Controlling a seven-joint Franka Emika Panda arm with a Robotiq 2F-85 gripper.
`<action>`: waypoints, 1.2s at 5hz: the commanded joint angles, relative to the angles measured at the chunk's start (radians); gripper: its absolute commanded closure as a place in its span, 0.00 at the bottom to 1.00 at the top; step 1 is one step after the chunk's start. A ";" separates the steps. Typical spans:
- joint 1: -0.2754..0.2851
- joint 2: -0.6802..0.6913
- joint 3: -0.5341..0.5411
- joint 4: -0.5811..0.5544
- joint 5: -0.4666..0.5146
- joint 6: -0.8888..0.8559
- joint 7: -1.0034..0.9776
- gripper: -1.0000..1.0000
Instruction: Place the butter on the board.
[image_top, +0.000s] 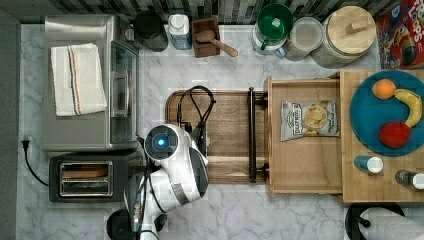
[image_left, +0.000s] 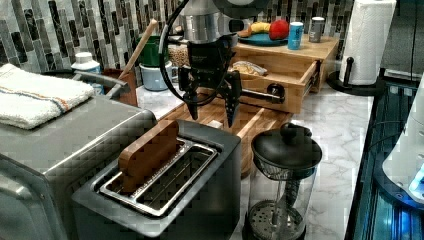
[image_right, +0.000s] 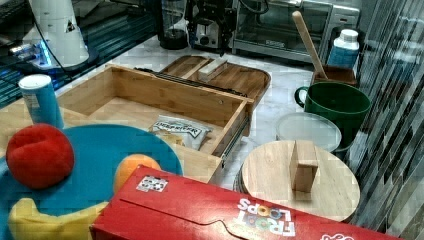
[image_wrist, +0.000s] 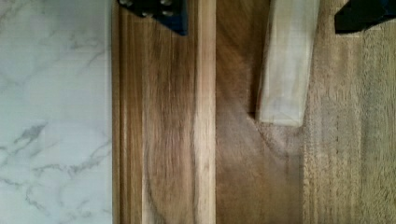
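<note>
The fingers (image_left: 231, 102) are spread wide with nothing between them, the gripper (image_left: 212, 119) hanging just above the board (image_top: 231, 125) on the marble counter (image_top: 300, 215). In the wrist view the butter (image_wrist: 286, 60), a pale wrapped stick, lies flat on the board's wood between the two dark fingertips, apart from both. The placing looks done; what remains, I judge, is to lift straight up, jaws kept wide, so neither pad drags the stick. Further off in the right view stands the open drawer (image_right: 165, 102).

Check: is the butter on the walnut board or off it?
On it. The butter lies flat on the walnut board, between the open claw's fingers, untouched.
</note>
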 joint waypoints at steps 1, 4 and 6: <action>0.009 -0.013 0.014 0.010 0.007 0.016 0.047 0.00; 0.010 -0.013 0.012 0.010 0.007 0.017 0.046 0.00; 0.013 -0.014 0.010 0.010 0.007 0.017 0.046 0.00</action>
